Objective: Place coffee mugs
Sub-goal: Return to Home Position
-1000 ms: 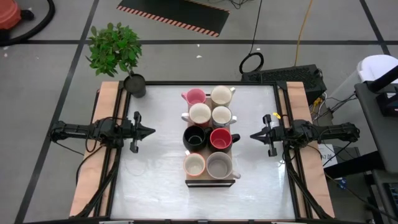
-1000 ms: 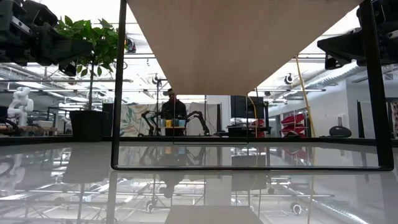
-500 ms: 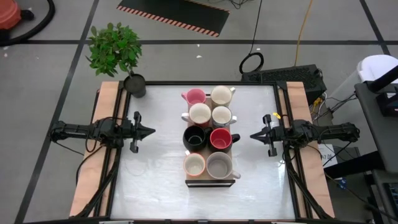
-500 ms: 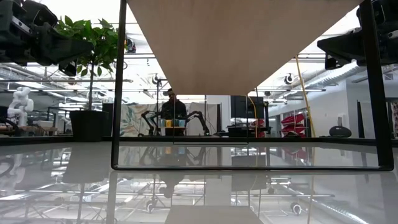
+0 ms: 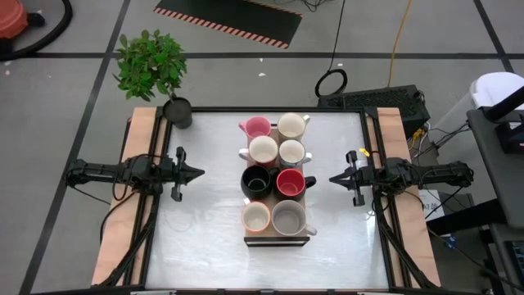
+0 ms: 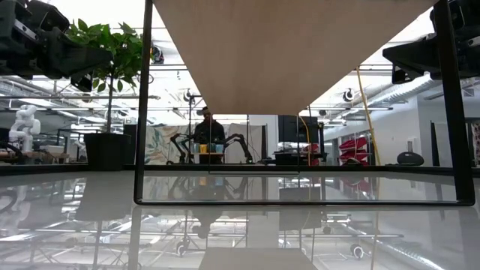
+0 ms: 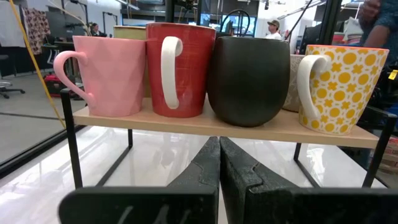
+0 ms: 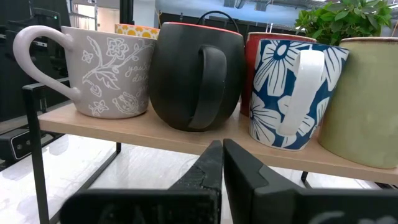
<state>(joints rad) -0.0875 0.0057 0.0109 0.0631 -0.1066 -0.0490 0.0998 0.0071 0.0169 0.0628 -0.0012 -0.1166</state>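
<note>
Several coffee mugs stand upright in two rows on a raised wooden shelf (image 5: 278,239) with black legs at the table's middle. From above I see a pink mug (image 5: 256,128), a cream one (image 5: 291,125), a black one (image 5: 256,181), a red-lined one (image 5: 290,182) and a grey one (image 5: 288,218). In the left wrist view the pink mug (image 7: 109,74), a red mug (image 7: 180,68), the black mug (image 7: 249,78) and a yellow-dotted mug (image 7: 339,81) show side by side. My left gripper (image 5: 199,173) (image 7: 219,155) hovers shut left of the shelf. My right gripper (image 5: 333,178) (image 8: 222,162) hovers shut right of it.
A potted plant (image 5: 178,112) stands at the table's far left corner. In the low view the shelf's underside (image 6: 300,52) and its legs (image 6: 142,105) span the picture. A person (image 6: 204,131) sits in the room beyond. Bare white tabletop (image 5: 205,238) lies between each gripper and the shelf.
</note>
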